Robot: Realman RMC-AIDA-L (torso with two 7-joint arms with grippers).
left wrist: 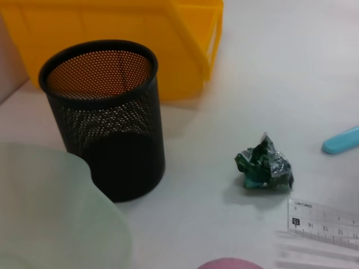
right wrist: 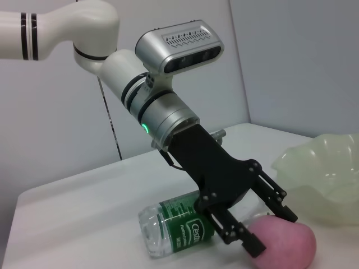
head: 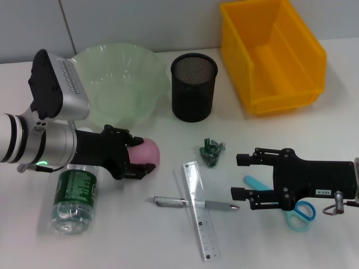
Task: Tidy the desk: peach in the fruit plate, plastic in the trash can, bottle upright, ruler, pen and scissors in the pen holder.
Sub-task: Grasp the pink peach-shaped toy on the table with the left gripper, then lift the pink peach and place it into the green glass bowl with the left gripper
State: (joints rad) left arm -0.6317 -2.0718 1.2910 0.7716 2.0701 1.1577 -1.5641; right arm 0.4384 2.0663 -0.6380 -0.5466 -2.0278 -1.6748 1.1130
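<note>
Peach (head: 145,150): pink, resting on the desk (head: 140,235) just in front of the fruit plate (head: 120,87); flanked on both sides by the fingers of the left gripper (head: 140,154)
Left gripper: jaws are set around the peach, a fingertip (right wrist: 253,245) seen against its skin in the right wrist view; whether it is truly clenched cannot be told
Bottle (head: 74,196): lying on its side beneath the left arm, green label with white lettering that appears to read "Cestbon"
Plastic (head: 211,151): crumpled dark green wrapper, lying between the peach and the right gripper (head: 242,176), in front of the pen holder (head: 193,87)
Ruler (head: 200,210): clear, laid across the pen (head: 193,203); printed numbers 15, 14, 13, 12 can be read in the left wrist view, a small brand word above them is not legible
Scissors (head: 291,208): teal handles, partly covered by the right gripper
Right gripper: fingers spread apart, nothing between them, held above the scissors; a white label on its body is too small to be read
Trash can (head: 275,53): yellow, at the far right, beside the pen holder
</note>
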